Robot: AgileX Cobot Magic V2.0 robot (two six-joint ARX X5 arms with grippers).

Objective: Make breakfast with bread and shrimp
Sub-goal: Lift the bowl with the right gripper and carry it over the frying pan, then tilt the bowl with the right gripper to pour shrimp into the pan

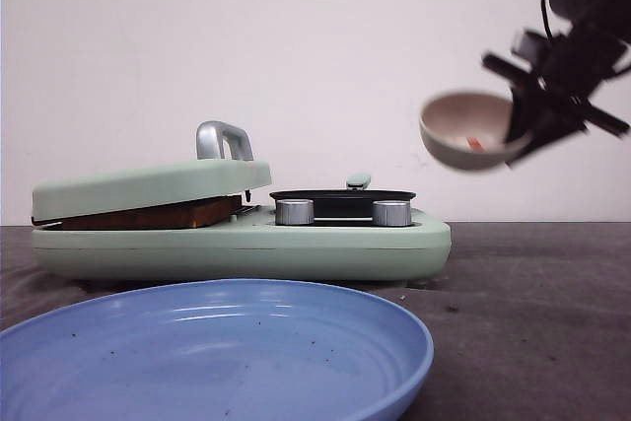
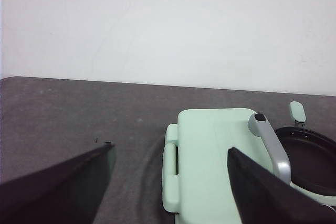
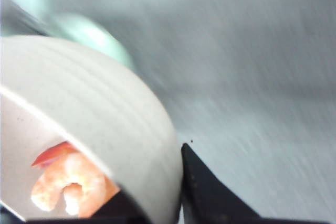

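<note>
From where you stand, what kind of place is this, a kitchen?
Probably a test bench staged as a kitchen: a green breakfast maker with a small pan, a blue plate, and a bowl of shrimp on a bare dark table against a blank wall.

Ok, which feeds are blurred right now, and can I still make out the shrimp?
Front view: the right end effector and its bowl are motion-smeared, while the breakfast maker stays sharp. Right wrist view: the background is streaked, but the shrimp in the bowl is recognisable. Left wrist view: sharp apart from the dark, soft-edged left end effector fingers.
</note>
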